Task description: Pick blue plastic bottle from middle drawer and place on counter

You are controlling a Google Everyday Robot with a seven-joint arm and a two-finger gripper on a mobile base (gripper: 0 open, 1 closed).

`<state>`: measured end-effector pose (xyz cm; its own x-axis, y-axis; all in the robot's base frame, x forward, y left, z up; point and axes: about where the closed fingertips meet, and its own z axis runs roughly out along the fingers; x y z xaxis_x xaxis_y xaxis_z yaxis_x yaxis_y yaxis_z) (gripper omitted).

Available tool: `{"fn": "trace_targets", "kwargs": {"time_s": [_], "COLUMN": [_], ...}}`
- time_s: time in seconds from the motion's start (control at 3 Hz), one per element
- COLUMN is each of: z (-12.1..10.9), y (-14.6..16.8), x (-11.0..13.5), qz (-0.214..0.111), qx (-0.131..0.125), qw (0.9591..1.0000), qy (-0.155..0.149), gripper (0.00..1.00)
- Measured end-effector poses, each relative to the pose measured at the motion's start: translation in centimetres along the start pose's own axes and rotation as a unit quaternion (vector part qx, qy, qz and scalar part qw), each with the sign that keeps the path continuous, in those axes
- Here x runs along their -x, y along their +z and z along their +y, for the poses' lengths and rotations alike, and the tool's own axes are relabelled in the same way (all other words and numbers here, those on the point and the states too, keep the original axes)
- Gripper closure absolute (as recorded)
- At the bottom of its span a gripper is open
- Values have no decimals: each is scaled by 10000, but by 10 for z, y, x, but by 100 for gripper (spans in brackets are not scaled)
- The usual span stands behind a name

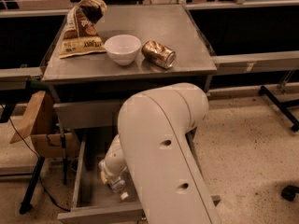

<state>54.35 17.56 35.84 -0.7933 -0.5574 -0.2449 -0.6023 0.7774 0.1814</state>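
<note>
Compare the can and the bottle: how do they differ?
The can is brown-gold metal; the bottle is clear plastic with a white cap. The can lies on the counter; the bottle is down in the open drawer, at the gripper. Both are small drink containers.

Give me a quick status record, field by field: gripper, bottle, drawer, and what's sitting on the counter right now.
gripper: down inside the open drawer, right at the bottle
blue plastic bottle: in the drawer under the gripper, white cap toward the drawer front; whether it is gripped cannot be told
middle drawer: pulled out
counter: holds chip bag, white bowl and crushed can; no bottle on it yet
arm: hides the drawer's right side
</note>
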Motion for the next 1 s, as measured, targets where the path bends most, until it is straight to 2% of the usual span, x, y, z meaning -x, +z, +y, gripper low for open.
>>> {"fn": "trace_targets", "kwargs": {"time_s": [0.33, 0.67, 1.0], "z": [-20, -47, -64], "y": [-28, -81, -179], "x": [-4, -27, -49], "qz": [-194, -229, -175], "qx": [-96, -456, -974], "qw": [9995, 9980, 9944], "qy": [231, 370, 381], "gripper": [85, 100, 100]}}
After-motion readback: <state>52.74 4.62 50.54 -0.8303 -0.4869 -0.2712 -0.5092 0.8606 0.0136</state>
